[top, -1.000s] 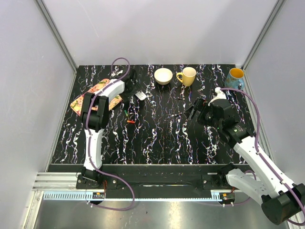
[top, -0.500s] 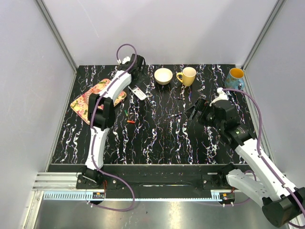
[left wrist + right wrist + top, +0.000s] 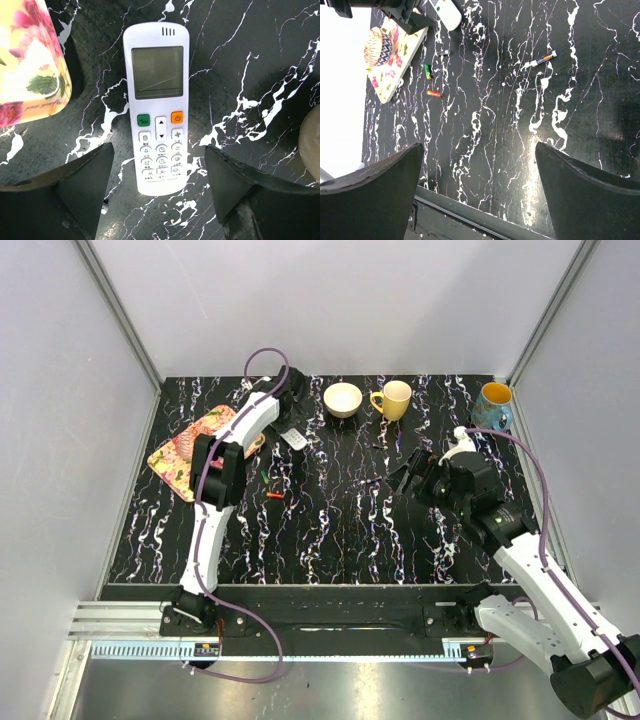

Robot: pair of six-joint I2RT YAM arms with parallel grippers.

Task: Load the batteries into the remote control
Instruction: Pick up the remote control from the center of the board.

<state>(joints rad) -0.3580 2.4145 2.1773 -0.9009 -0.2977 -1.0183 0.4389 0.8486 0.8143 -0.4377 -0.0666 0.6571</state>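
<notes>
The remote control (image 3: 159, 107) is seen lying flat and face up on the black marbled surface (image 3: 330, 530), with its screen and buttons showing. It is placed toward the far left, between the floral tray (image 3: 185, 445) and the cream bowl (image 3: 343, 399), just beside the tray's edge. The left gripper (image 3: 157, 150) is held directly above it. Its fingers (image 3: 85, 185) are spread wide, one on each side of the button end, and no contact with the handset can be made out. Nothing is gripped by them. The right gripper (image 3: 477, 150) is held over the right half of the surface, well apart from the remote control. Its fingers (image 3: 375, 185) are likewise spread, with nothing between them. A green battery (image 3: 427, 71) and an orange battery (image 3: 434, 93) are noted lying loose on the surface near the tray's near corner, apart from each other and from the handset. A yellow mug (image 3: 393, 399) is set just right of the bowl, and a blue mug (image 3: 493, 400) stands at the far right corner.
</notes>
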